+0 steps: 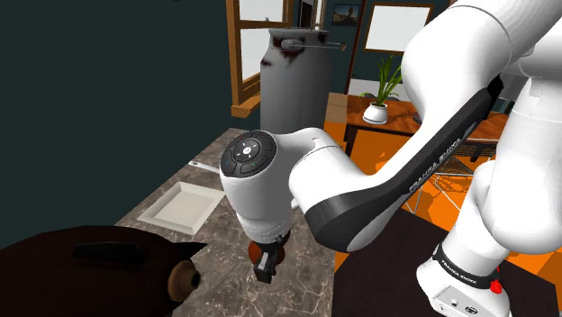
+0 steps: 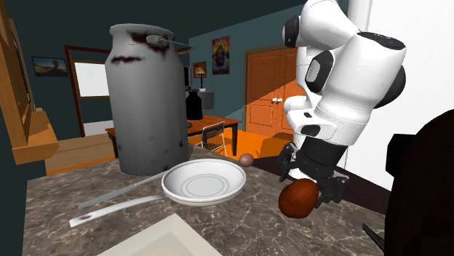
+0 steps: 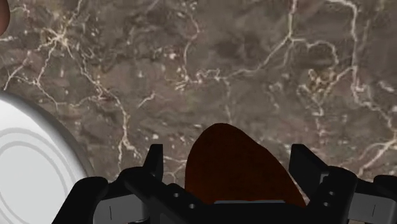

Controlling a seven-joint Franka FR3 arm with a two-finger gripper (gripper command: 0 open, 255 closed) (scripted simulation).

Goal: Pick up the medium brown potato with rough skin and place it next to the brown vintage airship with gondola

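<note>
The reddish-brown potato sits between my two black fingers, which are open around it. In the second exterior view the potato rests under my gripper on the marble counter, beside the white pan. In the shoulder view my gripper points down with the potato between its open fingers, just right of the dark brown airship at the lower left. The airship also looms dark at the second exterior view's right edge.
A white frying pan lies near the potato, with a tall grey milk can behind it. A flat white tray lies further along the counter. A small brown round object rests near the counter's far edge.
</note>
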